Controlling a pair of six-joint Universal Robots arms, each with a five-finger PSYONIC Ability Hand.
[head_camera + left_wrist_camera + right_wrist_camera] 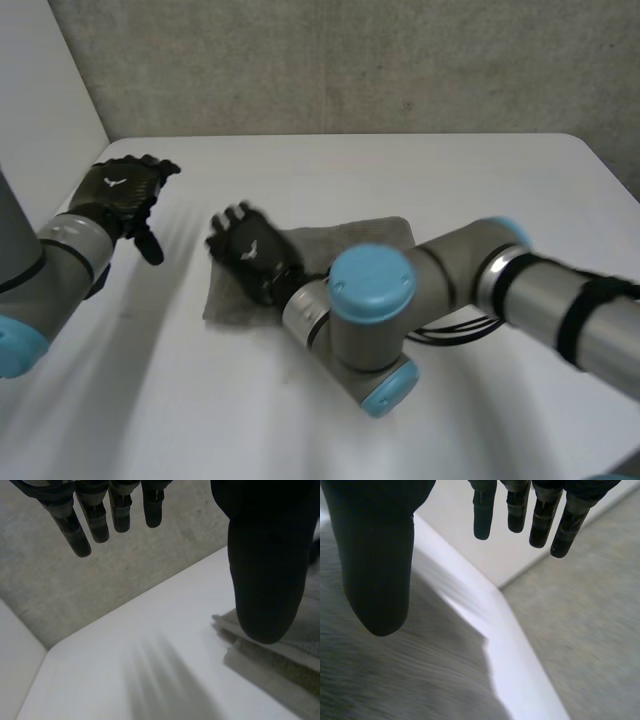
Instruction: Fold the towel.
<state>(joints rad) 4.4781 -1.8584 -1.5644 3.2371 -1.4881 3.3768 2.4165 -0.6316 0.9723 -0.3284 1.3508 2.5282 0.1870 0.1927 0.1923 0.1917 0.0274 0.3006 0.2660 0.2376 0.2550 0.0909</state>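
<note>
Towel (372, 240) sits mid-desk, a bit toward the left edge, grey, folded flat; stacked layers show along its side in the left wrist view (280, 665). Desk (470, 170) is white, with a grey wall (350, 60) along its far edge and a white panel (40, 80) along its left edge. Right hand (250, 255) is over the towel's left end, back of the hand up, fingers straight and slightly spread, pointing at the desk's far left corner. Its own wrist view has the thumb (375, 555) and fingers (540, 520) extended and apart with nothing between them, towel (395, 680) under the palm and a strip of bare desk (520, 680) past the towel's edge; can't tell if the palm actually touches the cloth. Right arm (372, 275) comes in from the desk's right edge and covers the towel's near right part. Left hand (120, 190) is near the left edge, well apart from the towel, raised off the desk (125, 645). Its fingers (97, 520) are straight, thumb (265, 555) held wide of them, holding nothing.
</note>
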